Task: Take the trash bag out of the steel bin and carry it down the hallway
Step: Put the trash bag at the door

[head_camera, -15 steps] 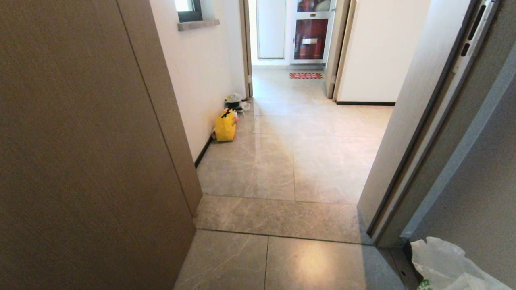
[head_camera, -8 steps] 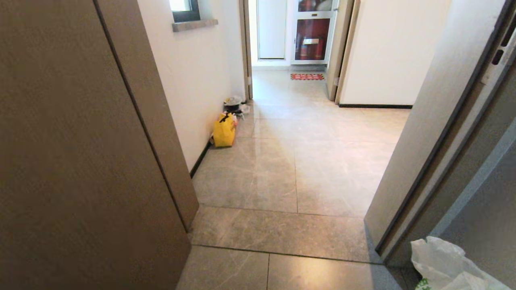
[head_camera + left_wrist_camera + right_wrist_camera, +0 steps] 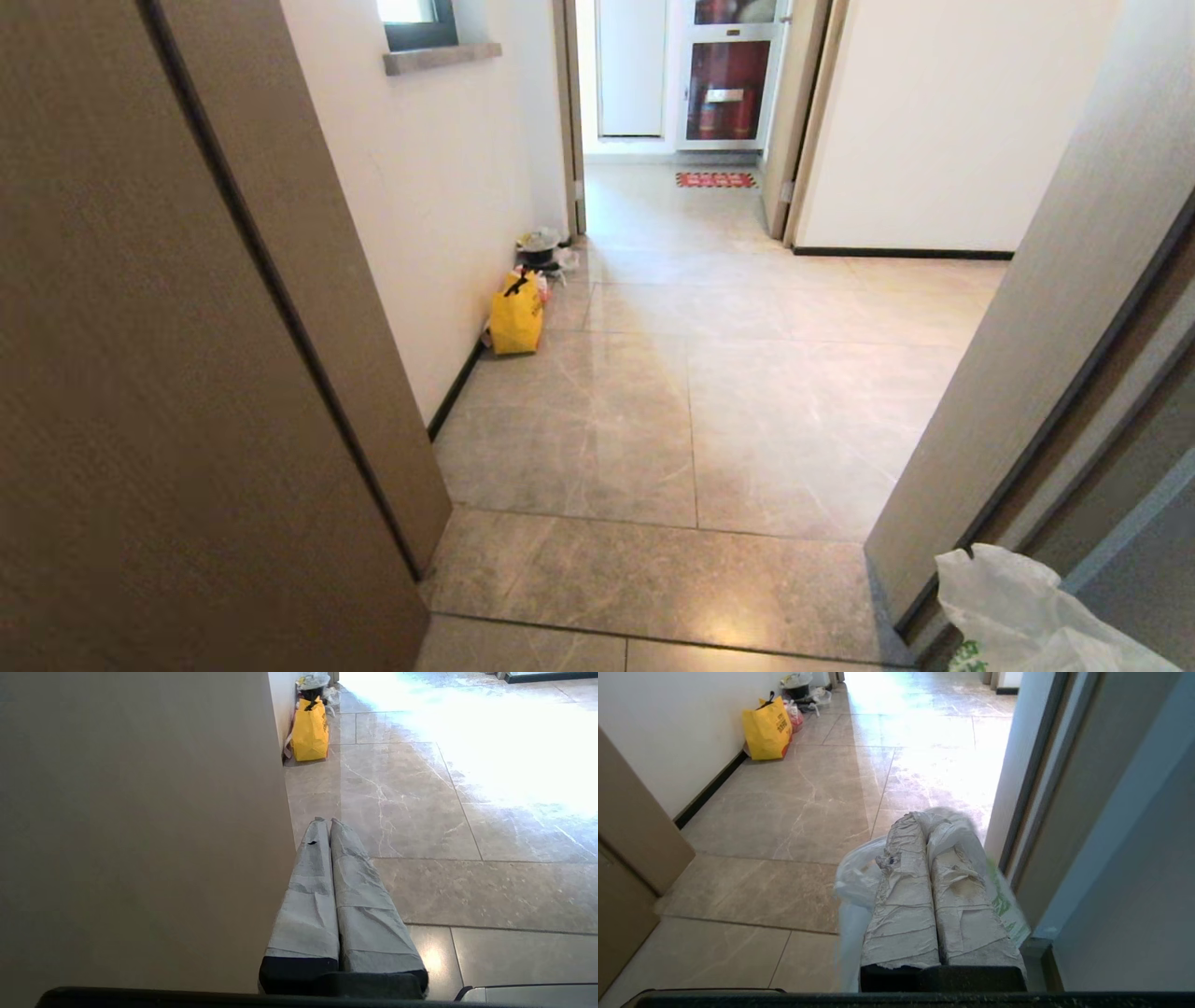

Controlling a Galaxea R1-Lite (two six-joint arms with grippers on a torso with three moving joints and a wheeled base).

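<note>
Right wrist view — right pincer (image 3: 927,823) clamped on trash bag (image 3: 859,882).

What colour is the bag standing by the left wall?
The bag is yellow with black handles, clearest in the right wrist view.

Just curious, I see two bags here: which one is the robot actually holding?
The white trash bag with green print, pinched in the right gripper. The yellow bag stands against the hallway wall.

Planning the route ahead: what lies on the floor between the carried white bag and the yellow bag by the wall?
Only bare floor tiles between trash bag and yellow bag, shown in the head view.
</note>
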